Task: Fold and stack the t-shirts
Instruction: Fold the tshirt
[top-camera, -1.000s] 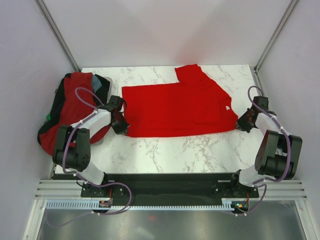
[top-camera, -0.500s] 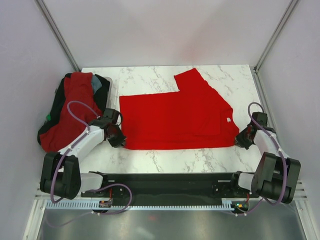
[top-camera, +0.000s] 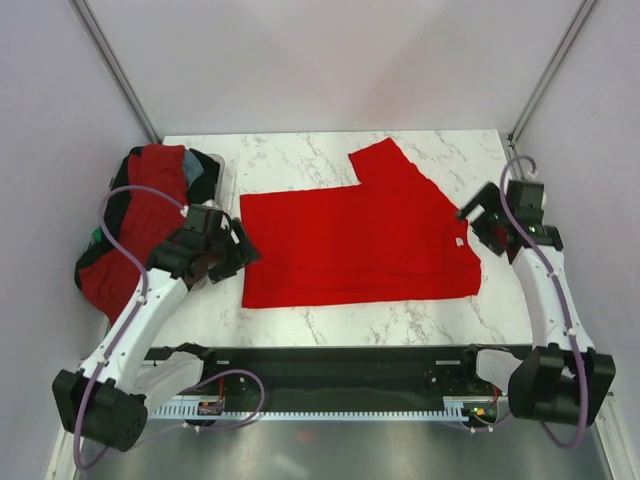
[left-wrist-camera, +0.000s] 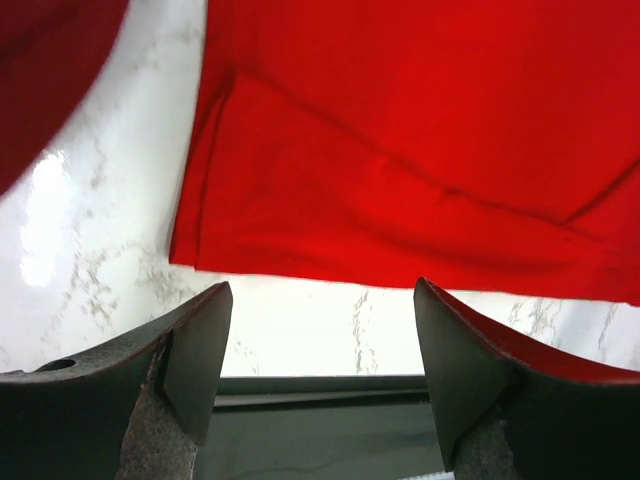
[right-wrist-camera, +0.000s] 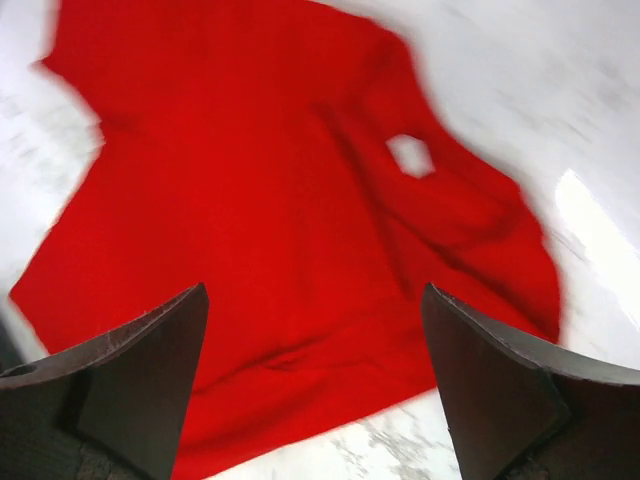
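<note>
- Centre of the overhead frame: a bright red t-shirt (top-camera: 350, 245) lies flat on the marble table (top-camera: 300, 150). One sleeve (top-camera: 385, 160) points toward the upper middle, and a white neck label (top-camera: 457, 241) sits near the shirt's right edge.
- The left gripper (top-camera: 236, 250) hovers just beside the shirt's left edge, jaws apart and empty.
- The right gripper (top-camera: 478, 218) hovers at the right edge, jaws apart and empty.
- Far left: a heap of red, black and grey-blue t-shirts (top-camera: 140, 220) in a light-coloured bin (top-camera: 205, 165).
- Probably between folds. The next move calls for a fresh grip on the shirt's edges, though the right wrist view is too blurred to count the layers.
</note>
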